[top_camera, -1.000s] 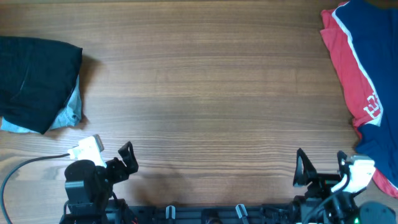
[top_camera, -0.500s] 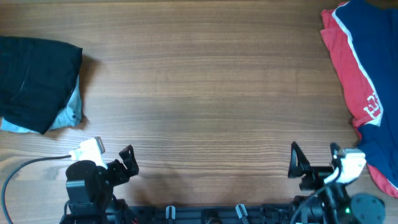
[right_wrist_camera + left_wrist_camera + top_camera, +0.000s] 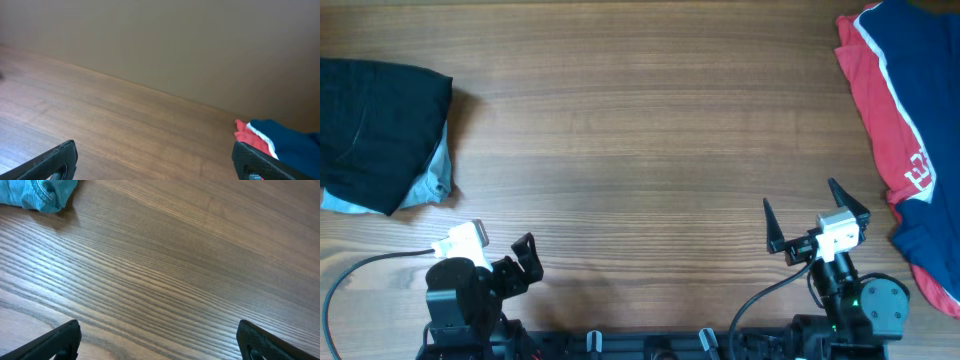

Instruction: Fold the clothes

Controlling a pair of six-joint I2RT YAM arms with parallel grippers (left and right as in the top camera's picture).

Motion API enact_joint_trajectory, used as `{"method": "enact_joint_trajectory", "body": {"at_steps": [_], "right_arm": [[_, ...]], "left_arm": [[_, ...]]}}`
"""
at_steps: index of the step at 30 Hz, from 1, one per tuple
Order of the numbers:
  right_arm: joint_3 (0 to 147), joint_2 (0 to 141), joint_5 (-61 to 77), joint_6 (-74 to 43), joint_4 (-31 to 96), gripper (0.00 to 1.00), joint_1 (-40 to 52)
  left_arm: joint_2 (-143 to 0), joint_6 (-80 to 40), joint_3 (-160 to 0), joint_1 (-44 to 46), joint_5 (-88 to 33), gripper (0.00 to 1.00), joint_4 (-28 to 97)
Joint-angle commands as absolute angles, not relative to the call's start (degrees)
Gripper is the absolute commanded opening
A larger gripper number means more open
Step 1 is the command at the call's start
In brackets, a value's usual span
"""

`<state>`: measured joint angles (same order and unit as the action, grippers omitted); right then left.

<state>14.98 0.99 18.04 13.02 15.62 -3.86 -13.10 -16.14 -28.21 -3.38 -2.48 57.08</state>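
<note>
A red and navy garment lies unfolded at the right edge of the wooden table; its corner shows in the right wrist view. A folded dark garment rests on a light blue one at the left edge; the blue cloth shows in the left wrist view. My left gripper is open and empty near the front left edge. My right gripper is open and empty, raised above the front right of the table, left of the red garment.
The wooden table spans the view. A grey cable runs from the left arm at the front left. The arm bases stand along the front edge.
My right gripper has moved forward and left from the front edge, its fingers spreading wider in view. The left arm and the clothes have not moved.
</note>
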Motion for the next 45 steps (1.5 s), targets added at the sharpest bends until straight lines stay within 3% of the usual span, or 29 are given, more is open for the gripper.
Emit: {"method": "enact_joint_trajectory", "body": {"at_steps": [1, 13, 23, 28, 45], "right_arm": [[12.8, 0.2, 19.5, 13.9, 11.9, 1.0, -4.0], [0.3, 0.1, 19.3, 10.2, -7.7, 1.0, -3.9], [0.3, 0.1, 16.8, 8.8, -1.7, 1.0, -3.9], [0.3, 0.1, 5.2, -5.0, -2.6, 1.0, -3.9], [0.3, 0.1, 3.4, -4.9, -0.1, 1.0, -3.9]], "left_arm": [[-12.8, -15.2, -28.1, -3.1, -2.3, 1.0, 57.1], [-12.8, -15.2, -28.1, -3.1, -2.3, 1.0, 57.1], [-12.8, -15.2, -28.1, -3.1, -2.3, 1.0, 57.1], [-12.8, -15.2, -28.1, -3.1, -2.3, 1.0, 57.1], [-12.8, -15.2, -28.1, -3.1, -2.3, 1.0, 57.1]]}}
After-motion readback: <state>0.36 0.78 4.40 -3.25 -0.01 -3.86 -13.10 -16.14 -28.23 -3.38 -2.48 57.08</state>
